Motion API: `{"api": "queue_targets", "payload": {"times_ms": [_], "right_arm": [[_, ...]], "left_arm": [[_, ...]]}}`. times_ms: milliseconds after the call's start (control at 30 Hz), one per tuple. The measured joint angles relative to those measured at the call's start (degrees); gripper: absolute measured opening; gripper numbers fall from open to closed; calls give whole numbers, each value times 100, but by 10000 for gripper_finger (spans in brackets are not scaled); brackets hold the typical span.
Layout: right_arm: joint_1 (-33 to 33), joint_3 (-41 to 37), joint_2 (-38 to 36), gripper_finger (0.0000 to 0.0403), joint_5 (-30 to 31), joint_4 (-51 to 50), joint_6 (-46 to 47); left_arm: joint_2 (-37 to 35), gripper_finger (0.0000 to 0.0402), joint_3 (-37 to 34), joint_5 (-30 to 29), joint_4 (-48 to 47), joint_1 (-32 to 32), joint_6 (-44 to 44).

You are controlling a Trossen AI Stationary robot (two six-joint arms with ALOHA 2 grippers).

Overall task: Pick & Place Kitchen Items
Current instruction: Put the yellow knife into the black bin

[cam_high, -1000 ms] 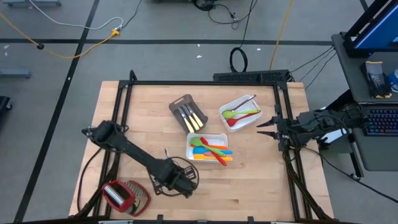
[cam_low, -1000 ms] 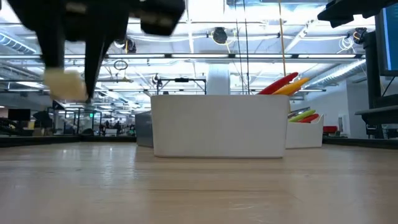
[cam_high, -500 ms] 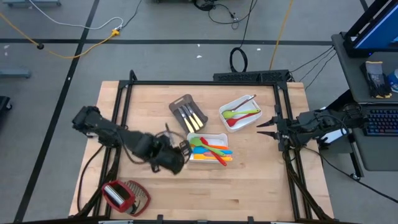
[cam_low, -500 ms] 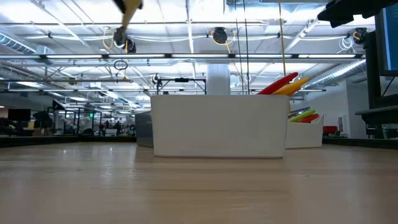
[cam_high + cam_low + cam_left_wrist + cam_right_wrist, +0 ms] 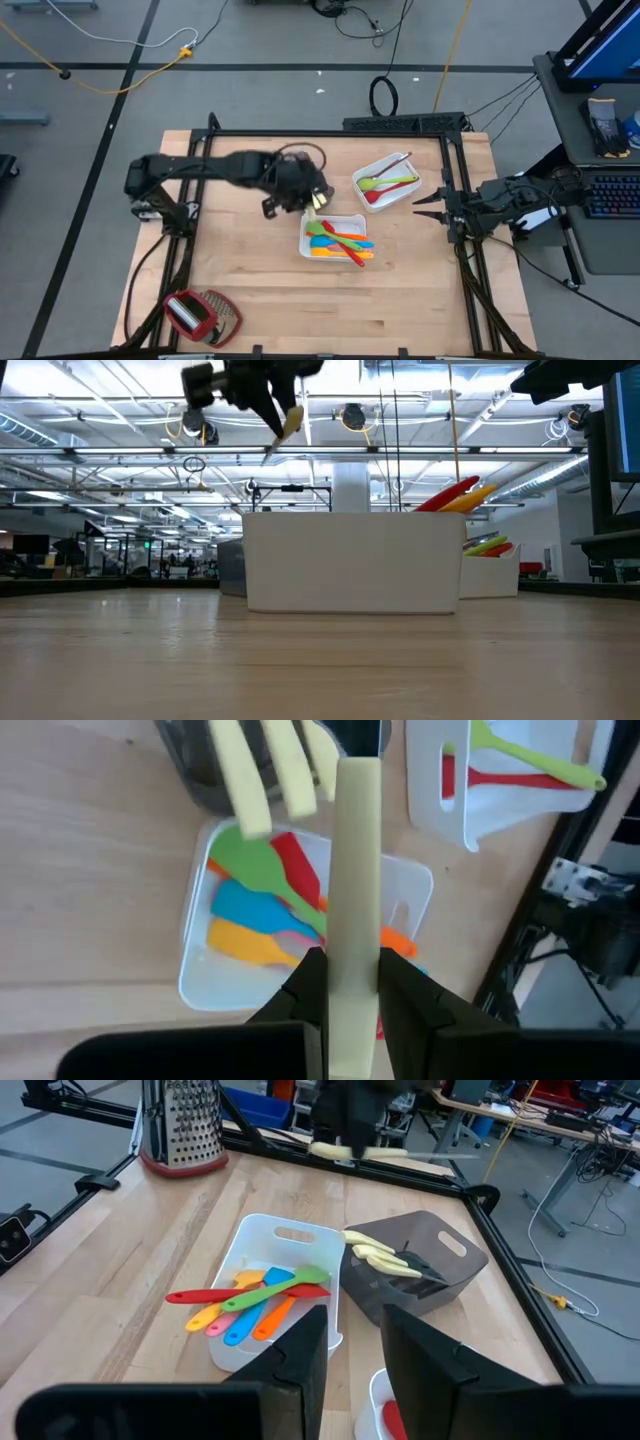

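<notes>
Pale-handled knife (image 5: pixel 356 890) is clamped between the two dark fingers (image 5: pixel 305 985) of the left hand (image 5: pixel 303 196), its handle running straight out ahead of the wrist. The left hand hangs in the air above the middle of the table (image 5: pixel 400 290), over the grey-brown tray (image 5: pixel 425 1270) and just beside the near white tray (image 5: pixel 335 238). In the low view the knife shows high up, tilted, handle uppermost, well clear of the table.

Three more pale-handled knives (image 5: pixel 380 1255) lie side by side in the grey-brown tray. The near white tray holds a heap of coloured silicone utensils (image 5: pixel 340 240): a green spatula (image 5: pixel 255 865), a red one (image 5: pixel 297 860), a blue one (image 5: pixel 240 907) and a yellow-orange one (image 5: pixel 245 942), lying across each other. The far white tray (image 5: pixel 385 180) holds a green spoon (image 5: pixel 390 182) on top of a red spoon (image 5: pixel 385 194).

The right hand (image 5: pixel 425 205) rests at the right edge of the table, beside the far white tray, its fingers (image 5: pixel 300 1350) apart and gripping nothing.

A box grater (image 5: pixel 195 314) with a red handle stands upright at the near left corner of the table, well apart from the trays.
</notes>
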Motion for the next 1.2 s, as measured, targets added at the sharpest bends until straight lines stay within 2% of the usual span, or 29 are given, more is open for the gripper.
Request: {"api": "queue_targets", "payload": {"times_ms": [233, 533, 733, 967, 1200], "right_arm": [[-1, 0, 0, 89, -1, -3, -12], [-2, 0, 1, 89, -10, -117, -45], [-2, 0, -1, 89, -4, -312, -44], [0, 0, 1, 89, -1, -325, -193], [-2, 0, -1, 89, 1, -299, -436]], "left_arm": [[146, 47, 11, 1397, -47, 745, 185], [893, 47, 2, 3046, -158, 1301, 594], [986, 47, 2, 3551, -305, 1686, 861], [980, 47, 2, 3640, -1327, 1904, 1056], [1041, 47, -51, 3788, -1144, 1950, 911]]}}
